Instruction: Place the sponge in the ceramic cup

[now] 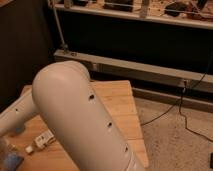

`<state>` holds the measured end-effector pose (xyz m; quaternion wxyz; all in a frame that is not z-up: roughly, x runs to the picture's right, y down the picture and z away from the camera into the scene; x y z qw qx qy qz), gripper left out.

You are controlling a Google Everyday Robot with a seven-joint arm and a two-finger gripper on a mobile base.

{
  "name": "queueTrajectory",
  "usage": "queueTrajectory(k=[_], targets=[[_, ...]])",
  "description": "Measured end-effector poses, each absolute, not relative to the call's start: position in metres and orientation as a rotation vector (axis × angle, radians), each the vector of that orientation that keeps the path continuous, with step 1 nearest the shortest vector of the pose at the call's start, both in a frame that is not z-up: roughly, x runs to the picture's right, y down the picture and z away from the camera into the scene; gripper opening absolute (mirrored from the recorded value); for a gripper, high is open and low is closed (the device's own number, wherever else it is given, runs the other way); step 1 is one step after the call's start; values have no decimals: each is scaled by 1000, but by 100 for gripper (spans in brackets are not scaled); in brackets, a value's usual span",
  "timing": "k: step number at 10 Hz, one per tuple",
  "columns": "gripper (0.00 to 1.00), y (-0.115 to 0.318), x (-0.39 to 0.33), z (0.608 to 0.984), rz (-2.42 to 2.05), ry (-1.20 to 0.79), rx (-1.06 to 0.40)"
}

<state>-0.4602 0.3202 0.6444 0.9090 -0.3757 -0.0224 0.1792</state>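
Arm (85, 125) blocks table (116, 100); gripper (4, 145) cut off lower left.

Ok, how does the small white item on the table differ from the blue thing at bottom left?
Colour: the white item is pale, the blue thing is blue. Shape: the white item is long and lies diagonally; the blue thing looks blocky. Framing: the white item is partly hidden by the arm; the blue thing is cut by the picture's edge. Both lie on the wooden table beside the arm. The gripper is partly in view.
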Motion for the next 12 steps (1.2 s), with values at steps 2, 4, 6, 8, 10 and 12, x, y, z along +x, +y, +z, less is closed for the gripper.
queueTrajectory(k=[2,4,6,8,10,12], targets=[[65,324,-473,649,373,-83,-742],[65,326,-483,660,404,-105,-692],[65,335,-490,670,432,-102,-657],[65,341,-495,676,450,-82,-649],[65,341,-505,680,467,-85,-633],[65,330,-514,682,489,-100,-604]])
